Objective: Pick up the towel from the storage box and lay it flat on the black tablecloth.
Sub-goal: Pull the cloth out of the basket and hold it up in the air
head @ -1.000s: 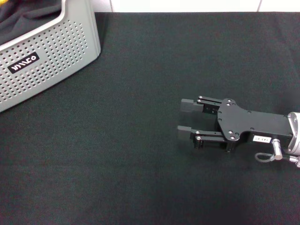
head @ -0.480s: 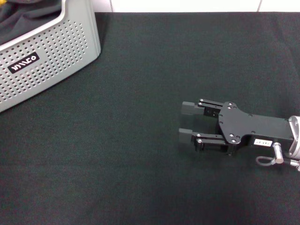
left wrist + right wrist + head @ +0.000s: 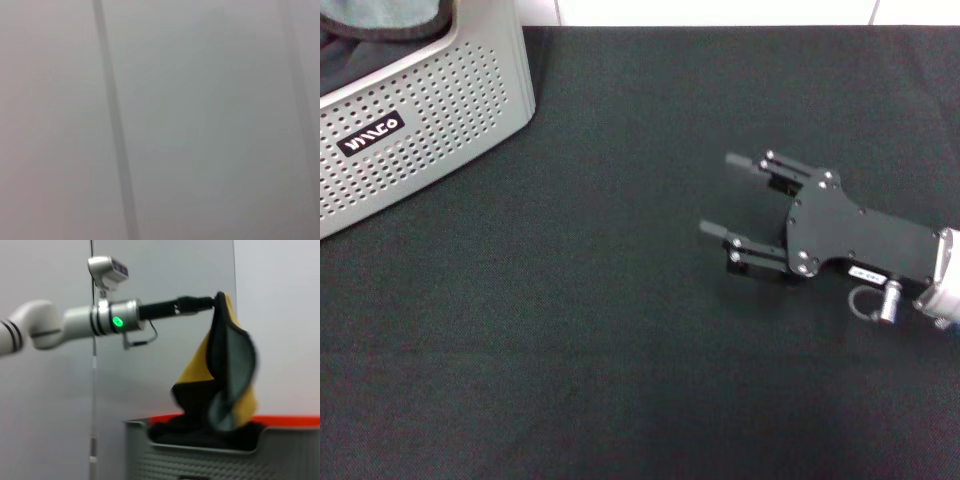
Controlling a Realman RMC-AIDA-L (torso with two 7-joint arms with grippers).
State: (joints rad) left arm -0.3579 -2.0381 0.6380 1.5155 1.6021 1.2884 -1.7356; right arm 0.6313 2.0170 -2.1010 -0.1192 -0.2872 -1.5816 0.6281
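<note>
Since a moment ago the right gripper (image 3: 728,195) is sitting farther toward the back of the table and rotated, fingers spread wide, holding nothing, hovering over the tablecloth (image 3: 570,330) well clear of the box. In the box, grey-green towel (image 3: 380,12) is now showing where dark cloth and a yellow scrap showed before. The left gripper (image 3: 216,301) is pinching the towel (image 3: 227,375) by its top edge, lifting it above the box (image 3: 200,460); the lower end is still trailing onto the black cloth (image 3: 200,435) inside. Box label (image 3: 370,133): white lettering on black, not readable.
</note>
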